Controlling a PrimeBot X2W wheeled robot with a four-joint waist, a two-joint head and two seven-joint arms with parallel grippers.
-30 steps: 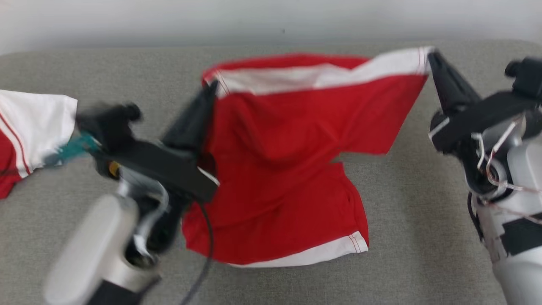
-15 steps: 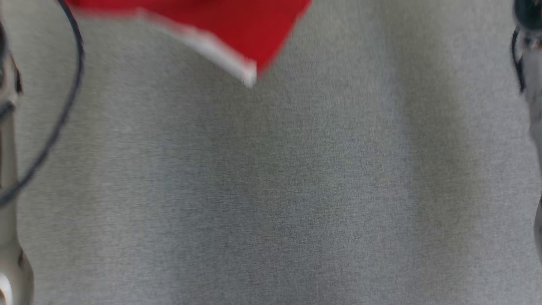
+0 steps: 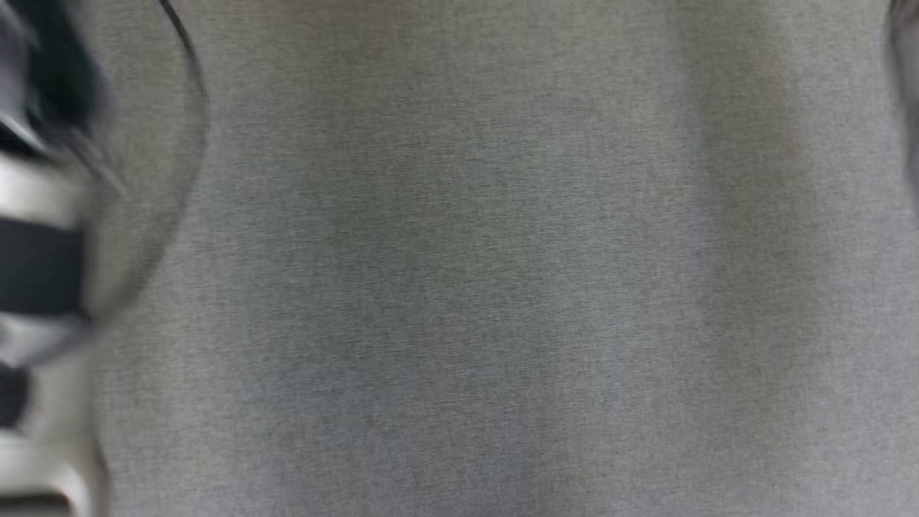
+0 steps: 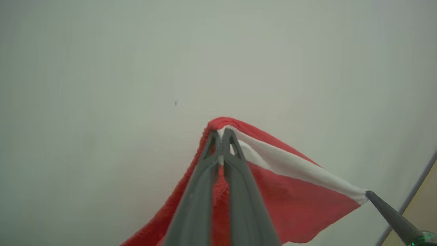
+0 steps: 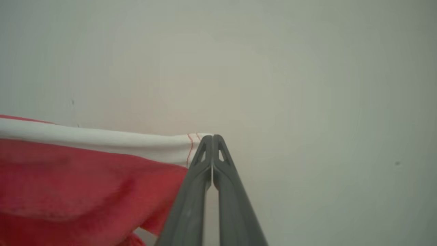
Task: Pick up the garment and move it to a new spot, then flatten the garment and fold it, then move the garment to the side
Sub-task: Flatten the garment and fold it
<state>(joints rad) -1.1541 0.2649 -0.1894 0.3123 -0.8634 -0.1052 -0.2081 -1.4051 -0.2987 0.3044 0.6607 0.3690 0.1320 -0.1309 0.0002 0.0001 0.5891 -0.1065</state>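
The garment (image 4: 290, 198) is red with a white band and hangs stretched in the air in front of a pale wall. My left gripper (image 4: 222, 136) is shut on one top corner, where red cloth bunches over the fingertips. My right gripper (image 5: 212, 137) is shut on the other end of the white band, beside two red stitch lines, and the garment (image 5: 68, 191) sags away to the left of it. In the left wrist view the right gripper's fingers (image 4: 392, 213) reach in from the lower right, pinching the band's far corner.
The head view looks down on a grey fabric surface (image 3: 467, 287). My blurred left forearm (image 3: 36, 251) and a dark cable (image 3: 190, 79) are at its left edge. A pale wall (image 4: 136, 68) stands behind the garment.
The head camera has swung downward, so the garment held between both grippers has slid out of the top of the picture. Both grippers stay shut.
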